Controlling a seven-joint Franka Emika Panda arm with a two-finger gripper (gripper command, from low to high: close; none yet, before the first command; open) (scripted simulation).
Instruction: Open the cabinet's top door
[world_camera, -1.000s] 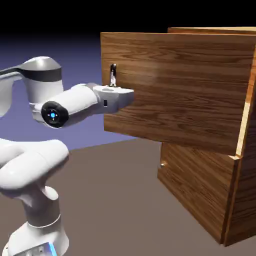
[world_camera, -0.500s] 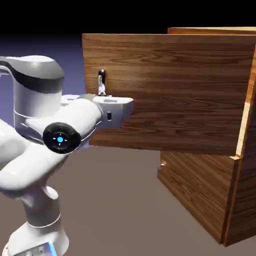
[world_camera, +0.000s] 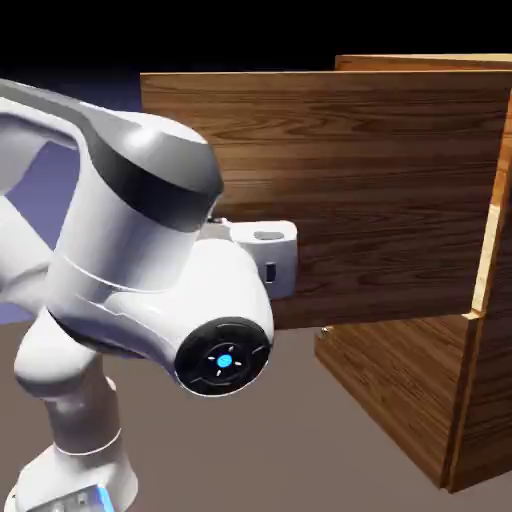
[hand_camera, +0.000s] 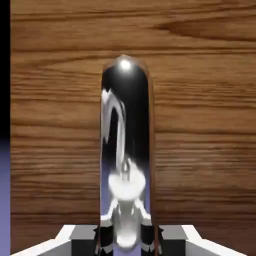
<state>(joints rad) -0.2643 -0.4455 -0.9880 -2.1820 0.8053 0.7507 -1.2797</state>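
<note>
White arm (world_camera: 150, 260) fills lower left of ext. view, nearest cam. Gripper (hand_camera: 125, 240) at bottom centre of hand view, fingers clamped on silver handle (hand_camera: 126, 145), which stands upright mid-frame. Behind it, top door (world_camera: 340, 190) swung wide open, spanning upper centre-right. Cabinet (world_camera: 470, 400) farthest back, right edge, w/ lower panel (world_camera: 390, 385) shut.

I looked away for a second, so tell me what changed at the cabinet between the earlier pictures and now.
The top door has swung further open, its free edge moving toward the exterior view's left. The arm has swung in close to the camera and now hides the handle there. The pincer is still shut on the handle. The cabinet and its lower door have not moved.
</note>
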